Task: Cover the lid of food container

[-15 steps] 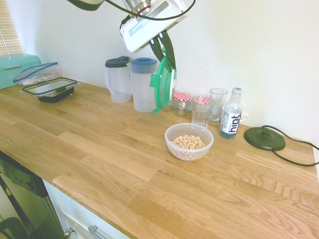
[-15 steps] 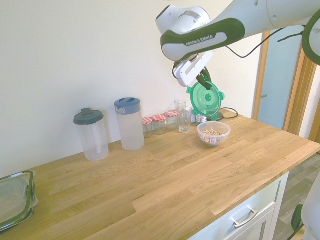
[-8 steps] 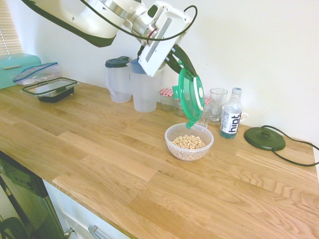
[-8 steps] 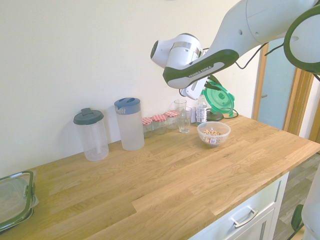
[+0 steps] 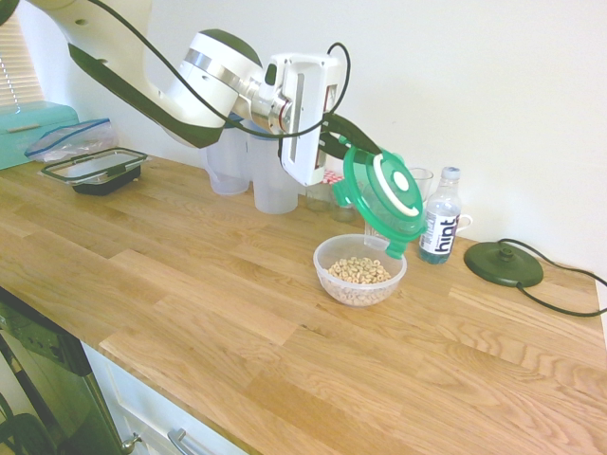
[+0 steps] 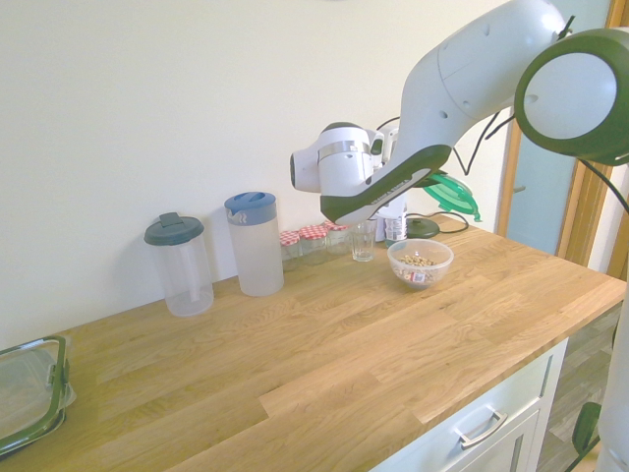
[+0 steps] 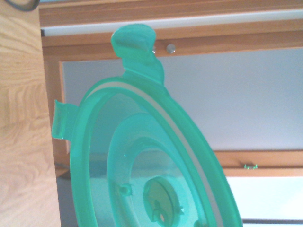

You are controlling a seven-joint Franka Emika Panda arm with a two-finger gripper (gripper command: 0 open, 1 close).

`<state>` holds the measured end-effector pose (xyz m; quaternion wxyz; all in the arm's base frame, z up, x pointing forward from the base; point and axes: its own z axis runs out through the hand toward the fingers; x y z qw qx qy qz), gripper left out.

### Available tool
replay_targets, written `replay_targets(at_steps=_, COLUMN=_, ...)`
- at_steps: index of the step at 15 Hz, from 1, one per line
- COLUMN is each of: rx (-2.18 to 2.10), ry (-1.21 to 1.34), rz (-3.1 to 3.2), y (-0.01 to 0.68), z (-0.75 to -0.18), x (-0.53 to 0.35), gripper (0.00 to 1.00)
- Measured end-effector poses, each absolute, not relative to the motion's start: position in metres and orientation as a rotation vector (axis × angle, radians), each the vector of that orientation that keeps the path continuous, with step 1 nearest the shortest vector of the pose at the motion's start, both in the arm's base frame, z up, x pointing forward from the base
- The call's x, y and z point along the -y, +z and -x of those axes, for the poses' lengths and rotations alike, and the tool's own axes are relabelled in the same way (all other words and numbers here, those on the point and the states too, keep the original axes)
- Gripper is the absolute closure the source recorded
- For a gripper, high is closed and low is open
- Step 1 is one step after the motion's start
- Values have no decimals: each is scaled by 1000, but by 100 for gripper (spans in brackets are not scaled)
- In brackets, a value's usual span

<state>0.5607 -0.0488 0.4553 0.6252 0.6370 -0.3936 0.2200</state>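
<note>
**Green lid held tilted above the cereal bowl**

On the wooden kitchen worktop point(image 5: 190, 284) against a pale wall, I see the food container point(image 5: 359, 269) holding cereal rings. My gripper point(image 5: 340, 142) is clamped on the rim of the lid point(image 5: 384, 199), which hangs tilted in the air just above the bowl's far side, not touching it. A water bottle point(image 5: 440, 227) stands close behind, jugs point(image 6: 254, 241) further along.

The arm point(image 5: 204, 81) was glossy white with dark green joint bands, a silver wrist ring and black cables.
</note>
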Motion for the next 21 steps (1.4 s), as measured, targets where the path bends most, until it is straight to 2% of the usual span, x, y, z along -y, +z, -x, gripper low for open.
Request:
replay_targets(at_steps=9, rx=798, ry=547, rz=-1435, y=397, z=-546, x=23, gripper=100)
replay_targets(at_steps=21, rx=742, ry=579, rz=-1386, y=362, z=-544, x=13, gripper=100)
